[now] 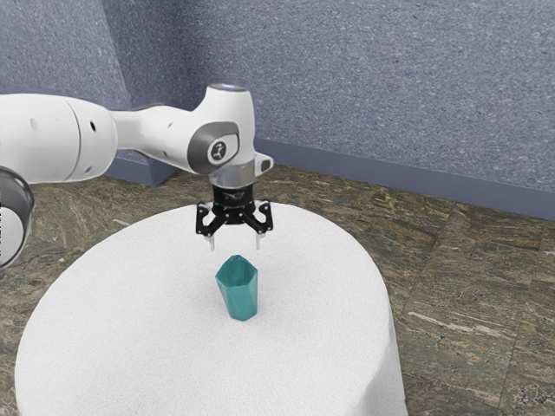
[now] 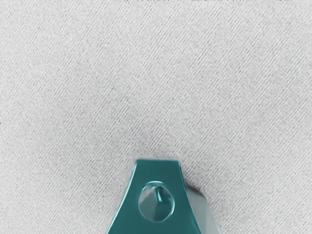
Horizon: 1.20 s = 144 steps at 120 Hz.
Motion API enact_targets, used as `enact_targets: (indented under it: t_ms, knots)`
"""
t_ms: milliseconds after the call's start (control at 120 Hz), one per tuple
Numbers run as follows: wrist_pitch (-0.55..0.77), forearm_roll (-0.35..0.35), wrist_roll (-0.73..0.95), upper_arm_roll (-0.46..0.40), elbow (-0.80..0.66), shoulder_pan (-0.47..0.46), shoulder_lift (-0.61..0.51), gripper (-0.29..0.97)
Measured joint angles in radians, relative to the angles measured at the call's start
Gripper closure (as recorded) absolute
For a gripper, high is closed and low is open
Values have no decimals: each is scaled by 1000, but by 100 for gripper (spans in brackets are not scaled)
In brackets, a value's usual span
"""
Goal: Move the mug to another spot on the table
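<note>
Mug (image 1: 237,288) stands below open end effector (image 1: 234,245).

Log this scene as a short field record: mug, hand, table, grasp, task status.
mug: teal faceted mug, upright, near the middle of the table
hand: hand open, fingers pointing down, hovering just above the mug, not touching it
table: round table with a white cover
grasp: nothing held
task status: mug not yet grasped
</note>
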Motion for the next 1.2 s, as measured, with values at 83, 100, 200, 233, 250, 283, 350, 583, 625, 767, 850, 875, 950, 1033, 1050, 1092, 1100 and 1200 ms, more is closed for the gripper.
enact_targets:
  t_ms: [83, 100, 200, 233, 250, 283, 350, 583, 625, 767, 850, 875, 950, 1033, 1050, 1092, 1100, 1200]
  knots:
    - [6, -1, -10, 0, 1, 3, 8, 0]
    - [7, -1, -11, 0, 1, 4, 10, 0]
    - [14, -1, -20, 0, 7, 8, 33, 0]
    - [16, -1, -21, 0, 8, 12, 37, 0]
    - [16, -2, -22, 0, 9, 13, 39, 0]
    - [20, -2, -24, 0, 10, 15, 43, 0]
    - [30, -3, -25, 0, 10, 18, 51, 0]
    - [55, -6, -27, 1, 12, 31, 70, 0]
    - [61, -7, -28, 0, 12, 31, 76, 0]
    - [82, -17, -27, 0, 12, 31, 98, 0]
    - [94, -21, -25, 0, 12, 30, 106, 0]
    - [98, -22, -25, 0, 12, 30, 107, 0]
    - [105, -29, -24, 0, 11, 30, 108, 0]
    - [110, -42, -23, 0, 11, 30, 108, 0]
    - [111, -46, -22, 0, 12, 30, 109, 0]
    - [113, -55, -22, 0, 12, 30, 111, 0]
    - [113, -56, -22, 0, 12, 30, 111, 0]
    - [115, -66, -19, 0, 15, 35, 121, 0]
